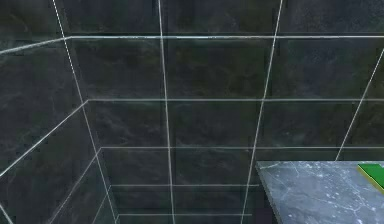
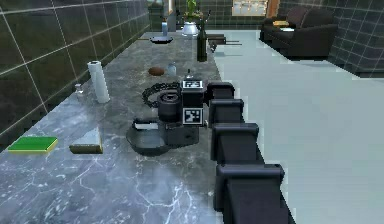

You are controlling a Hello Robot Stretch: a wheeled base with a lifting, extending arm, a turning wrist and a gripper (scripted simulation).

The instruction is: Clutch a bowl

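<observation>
The dark tiled wall [image 1: 130, 110] is standing close ahead, so the base is probably parked side-on to its work, leaving the reaching to the arm. The long marble tabletop [image 2: 60, 190] is running away along that wall and carrying everything of interest. The arm [image 2: 240, 150] is stretching out across it, low enough to work at surface height, which suits a sideways grab at something shallow. At its end the gripper [image 2: 140, 135] is hanging over the marble. Its fingers [image 2: 138, 128] are merging with the dark body, so I cannot tell how they are set or whether they are carrying anything.

A white paper roll [image 2: 98, 80] is standing upright near the wall, out of the arm's line.

The bowl [image 2: 157, 71], as far as I can judge, is the dark grey round dish sitting on the tabletop right beneath the gripper, low and wide, its rim facing up. A dark rounded shape [image 2: 160, 96] is lying just beyond the gripper; what it is I cannot say, though it may be crowding the approach.
</observation>
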